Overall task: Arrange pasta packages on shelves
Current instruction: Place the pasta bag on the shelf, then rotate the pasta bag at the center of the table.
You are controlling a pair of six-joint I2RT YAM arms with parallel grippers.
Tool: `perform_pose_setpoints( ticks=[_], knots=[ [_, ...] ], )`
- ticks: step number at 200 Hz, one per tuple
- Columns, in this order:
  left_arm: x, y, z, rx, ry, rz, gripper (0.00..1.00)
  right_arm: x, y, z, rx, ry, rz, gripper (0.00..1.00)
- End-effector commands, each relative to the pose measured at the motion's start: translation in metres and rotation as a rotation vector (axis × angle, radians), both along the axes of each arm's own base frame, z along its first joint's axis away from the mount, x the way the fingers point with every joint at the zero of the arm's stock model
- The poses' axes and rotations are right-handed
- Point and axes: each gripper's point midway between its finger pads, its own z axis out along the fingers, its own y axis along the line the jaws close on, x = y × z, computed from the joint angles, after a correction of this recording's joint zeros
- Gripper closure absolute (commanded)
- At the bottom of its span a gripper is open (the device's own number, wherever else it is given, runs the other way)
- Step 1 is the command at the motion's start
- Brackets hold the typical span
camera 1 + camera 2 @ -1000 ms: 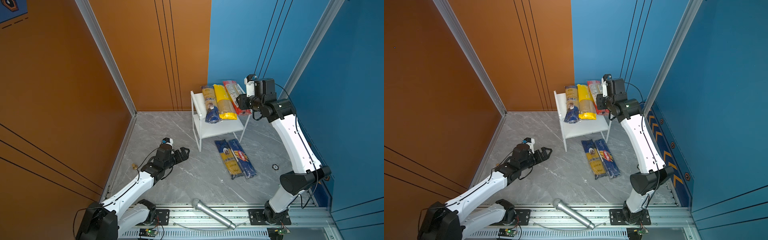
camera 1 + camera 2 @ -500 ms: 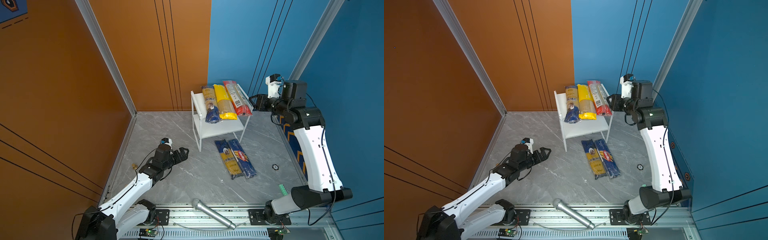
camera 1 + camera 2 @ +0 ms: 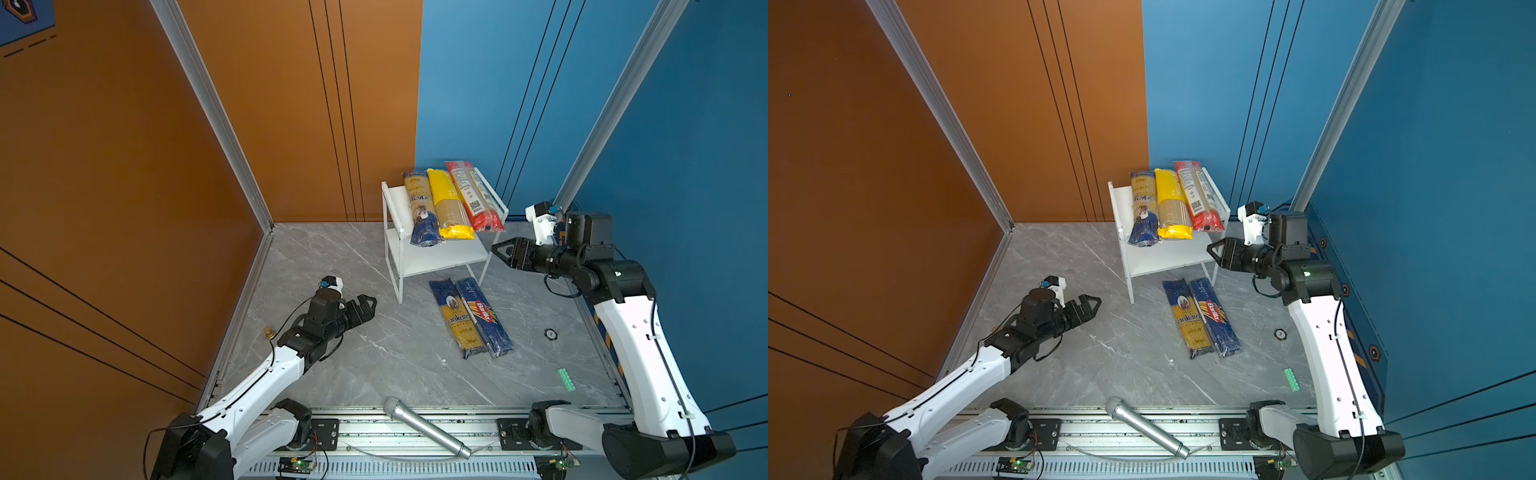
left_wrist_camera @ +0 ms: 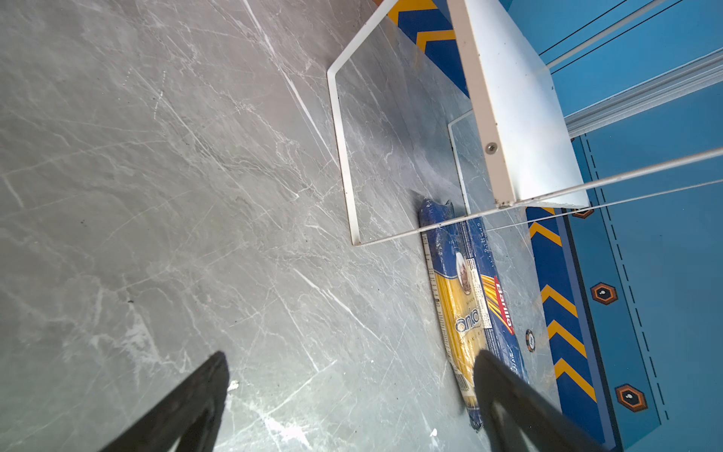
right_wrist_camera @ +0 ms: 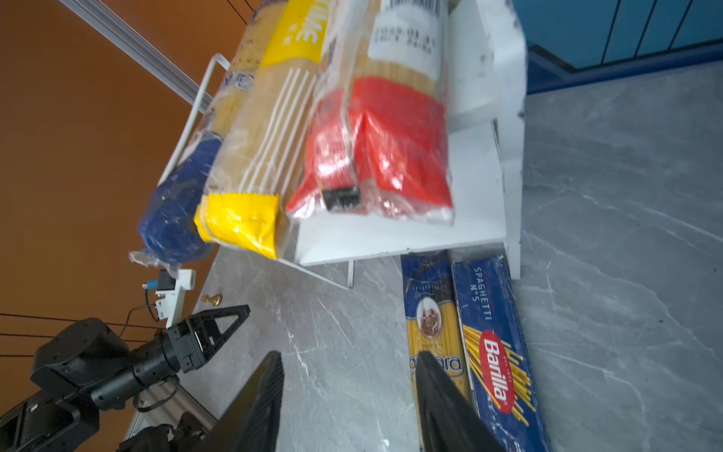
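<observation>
Three of five pasta packages are on the shelves (image 3: 395,203): one ankara bag (image 3: 422,212), the yellow bag (image 3: 448,203) and the red bag (image 3: 471,195) lie side by side on its top, near ends overhanging the front edge. The lower board (image 3: 440,257) is bare.

Two are outstanding on the floor (image 3: 374,353) just in front of the shelves: the second ankara bag (image 3: 455,318) and the Barilla bag (image 3: 484,318), touching lengthwise.

Your right gripper (image 3: 498,251) hovers just beside the shelves' right side, jaws apart, empty. Your left gripper (image 3: 370,305) stands well off its left front, jaws wide, empty.

Judgement: over half done, and the lower board is the likely destination.
</observation>
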Motion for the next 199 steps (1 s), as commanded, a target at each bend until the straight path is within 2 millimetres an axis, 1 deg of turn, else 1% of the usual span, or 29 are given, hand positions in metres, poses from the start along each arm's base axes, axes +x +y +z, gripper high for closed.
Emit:
perform_pose_setpoints(
  ticks=[1, 20, 40, 77, 120, 160, 188, 199],
  knots=[
    [-0.003, 0.008, -0.004, 0.03, 0.004, 0.005, 0.02, -0.018, 0.001, -0.017, 0.024, 0.038, 0.013, 0.47],
    [-0.002, 0.008, -0.004, 0.031, 0.003, 0.005, 0.02, -0.033, 0.004, -0.038, 0.026, 0.067, 0.047, 0.46],
    [-0.001, 0.008, -0.003, 0.031, 0.003, 0.008, 0.02, -0.044, 0.006, -0.059, 0.035, 0.112, 0.065, 0.46],
    [-0.002, 0.007, -0.003, 0.025, 0.005, 0.005, 0.02, -0.058, 0.007, -0.093, 0.041, 0.188, 0.074, 0.45],
    [-0.004, 0.009, -0.003, 0.024, 0.004, 0.009, 0.02, -0.07, 0.003, -0.132, 0.019, 0.277, 0.051, 0.45],
    [-0.004, 0.009, -0.005, 0.024, 0.01, 0.011, 0.02, -0.076, 0.002, -0.158, -0.01, 0.334, 0.039, 0.42],
    [-0.003, 0.008, -0.006, 0.025, 0.014, 0.01, 0.02, -0.077, -0.002, -0.175, -0.062, 0.357, 0.001, 0.4],
    [-0.003, 0.007, -0.01, 0.024, 0.022, 0.01, 0.02, -0.076, -0.004, -0.182, -0.083, 0.367, -0.022, 0.39]
  ],
)
